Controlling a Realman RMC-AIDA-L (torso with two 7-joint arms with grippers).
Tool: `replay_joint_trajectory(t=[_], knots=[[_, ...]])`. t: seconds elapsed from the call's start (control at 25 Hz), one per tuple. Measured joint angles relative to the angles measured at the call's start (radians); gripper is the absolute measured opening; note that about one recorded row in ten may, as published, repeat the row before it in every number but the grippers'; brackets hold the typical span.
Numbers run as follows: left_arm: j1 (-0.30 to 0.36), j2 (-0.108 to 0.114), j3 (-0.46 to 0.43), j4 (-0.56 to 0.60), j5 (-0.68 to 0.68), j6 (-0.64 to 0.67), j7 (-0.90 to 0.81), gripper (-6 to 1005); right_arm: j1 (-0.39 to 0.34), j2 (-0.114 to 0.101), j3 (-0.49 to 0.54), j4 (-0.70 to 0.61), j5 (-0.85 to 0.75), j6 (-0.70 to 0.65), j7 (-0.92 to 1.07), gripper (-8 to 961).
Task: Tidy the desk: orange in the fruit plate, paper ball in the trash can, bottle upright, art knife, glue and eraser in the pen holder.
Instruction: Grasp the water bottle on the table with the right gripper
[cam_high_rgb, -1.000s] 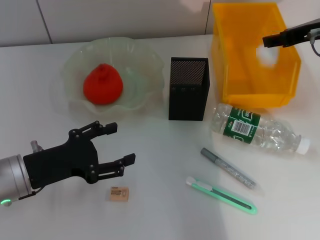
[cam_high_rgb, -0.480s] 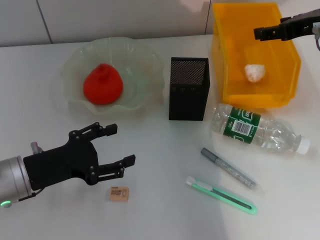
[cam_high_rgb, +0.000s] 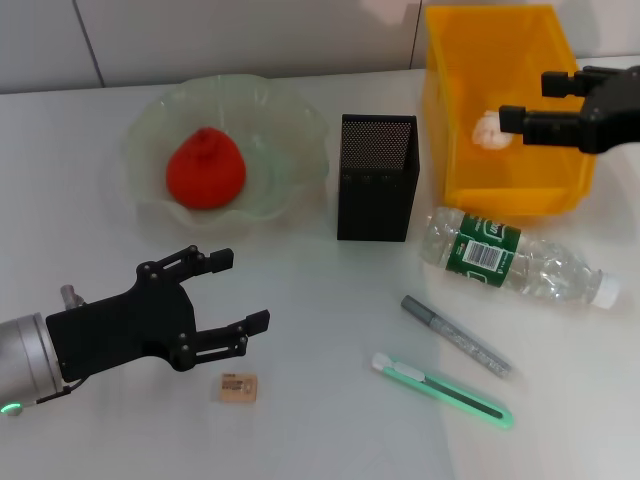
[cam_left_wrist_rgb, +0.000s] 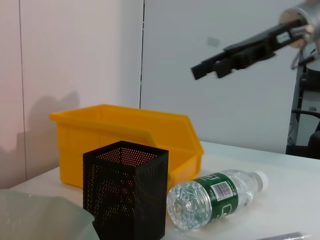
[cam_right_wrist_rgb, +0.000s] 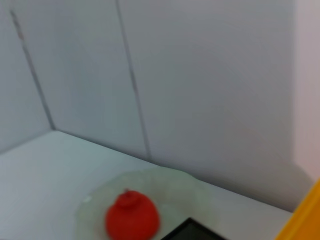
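Right hand: fingers spread, over yellow trash can
Paper ball: inside trash can
Left hand: fingers spread, above counter, near eraser
Bottle: lying sideways

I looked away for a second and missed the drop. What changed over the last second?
The right gripper, open and empty, swung from the bin's far right toward the robot, over the yellow trash bin. The paper ball now lies loose inside the bin. The left gripper, open near the eraser, did not move, nor did the bottle, orange or pen holder.
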Motion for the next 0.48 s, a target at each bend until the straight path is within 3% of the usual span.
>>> replay_joint_trajectory(t=[0.12, 0.16, 0.2, 0.32, 0.36, 0.4, 0.48], knots=[[-0.001, 0.000, 0.000, -0.001, 0.000, 0.000, -0.002, 862, -0.066, 0.000, 0.008, 0.093, 0.135, -0.026, -0.170, 767], [-0.001, 0.000, 0.000, -0.001, 0.000, 0.000, -0.003, 862, -0.107, -0.001, 0.017, 0.205, 0.222, -0.040, -0.318, 767], [-0.001, 0.000, 0.000, -0.001, 0.000, -0.001, -0.005, 862, -0.107, -0.001, 0.017, 0.205, 0.222, -0.040, -0.318, 767], [0.001, 0.000, 0.001, -0.001, 0.000, -0.002, -0.006, 862, -0.134, -0.004, 0.049, 0.401, 0.298, -0.072, -0.551, 767], [0.001, 0.000, 0.001, -0.001, 0.000, -0.002, -0.006, 862, -0.131, -0.006, 0.109, 0.540, 0.317, -0.108, -0.697, 767], [0.001, 0.000, 0.001, -0.001, 0.000, -0.002, -0.006, 862, -0.131, -0.006, 0.109, 0.540, 0.317, -0.108, -0.697, 767], [0.002, 0.000, 0.002, -0.001, 0.000, -0.002, -0.007, 862, -0.116, -0.008, 0.206, 0.662, 0.318, -0.167, -0.780, 767]])
